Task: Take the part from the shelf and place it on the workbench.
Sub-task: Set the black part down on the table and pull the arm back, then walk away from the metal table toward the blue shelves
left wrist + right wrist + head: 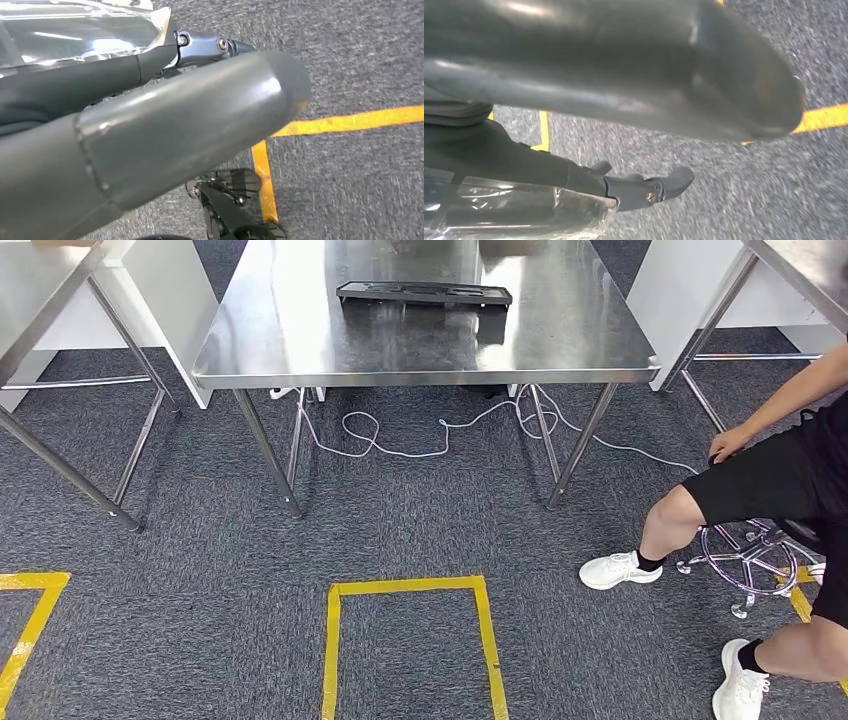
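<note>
Yellow tape (408, 586) marked an open rectangle on the grey carpet (200, 560) nearest the robot, w/ a second tape corner (30, 585) at the near left. Left wrist view: left hand (165, 125) over carpet and tape, thick grey thumb across the frame, darker fingers (200, 47) extended, nothing seen between them; clear plastic wrap (75, 35) on the part behind the fingers. Right wrist view: right hand (634, 100) likewise over carpet, thumb large and blurred, dark fingers (649, 190) straight and apart from the thumb, nothing held; similar plastic wrap (514, 210) behind them. Both hands therefore read as empty w/ fingers apart.

Further out, at right: a seated person (780, 480) in black shorts and white shoes, on a stool w/ chrome base (745, 555), one hand resting at the knee. Beyond the tape: steel surface (300, 340) on four legs, w/ a white cable (400, 435) looped on the carpet beneath it. On the far half of that surface lay the part (424, 293), a flat black tray-like piece w/ recesses, approx. centred left-to-right, resting flat. Flanking it: another steel-framed table (60, 280) at far left and one (790, 270) at far right, both cropped; white panels (170, 300) behind their legs.
</note>
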